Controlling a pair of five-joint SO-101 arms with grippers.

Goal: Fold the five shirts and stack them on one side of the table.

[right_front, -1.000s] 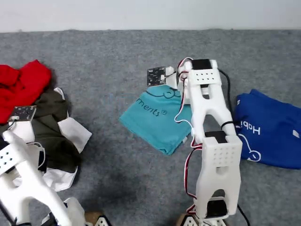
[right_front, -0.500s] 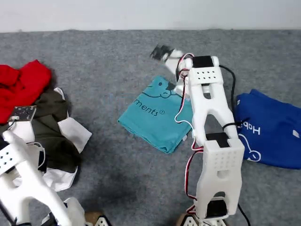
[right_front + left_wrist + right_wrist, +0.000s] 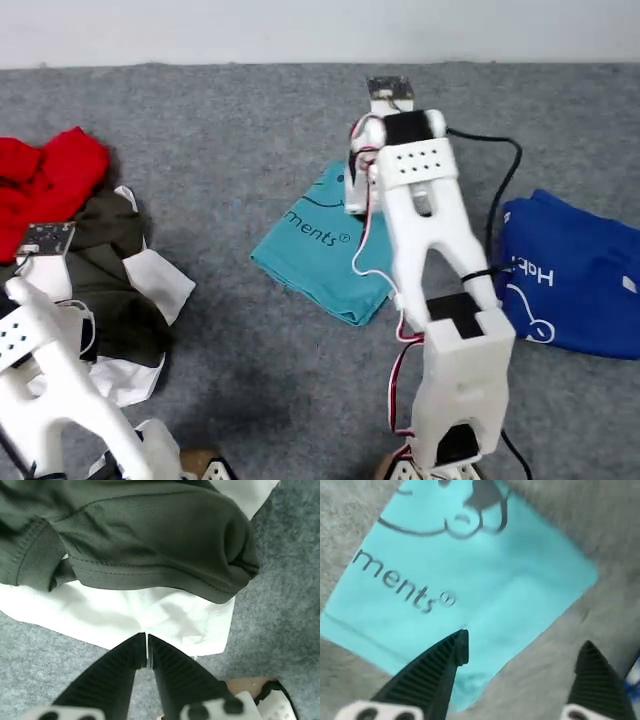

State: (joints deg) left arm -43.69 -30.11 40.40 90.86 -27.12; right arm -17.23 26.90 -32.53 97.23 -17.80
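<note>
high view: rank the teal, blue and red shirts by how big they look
Blue shirt and teal shirt: about alike, one cut by the frame edge, the other partly behind the right arm.
Red shirt: smallest.

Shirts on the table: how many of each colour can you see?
red shirt: 1
dark olive shirt: 1
white shirt: 1
teal shirt: 1
blue shirt: 1
Total: 5

Shirts: five, namely one red shirt point(image 3: 48, 175), one dark green shirt point(image 3: 108, 295), one white shirt point(image 3: 165, 282), one teal shirt point(image 3: 320, 250), one blue shirt point(image 3: 585, 285)
Arms: two, the left arm point(image 3: 50, 390) and the right arm point(image 3: 465, 350)
</note>
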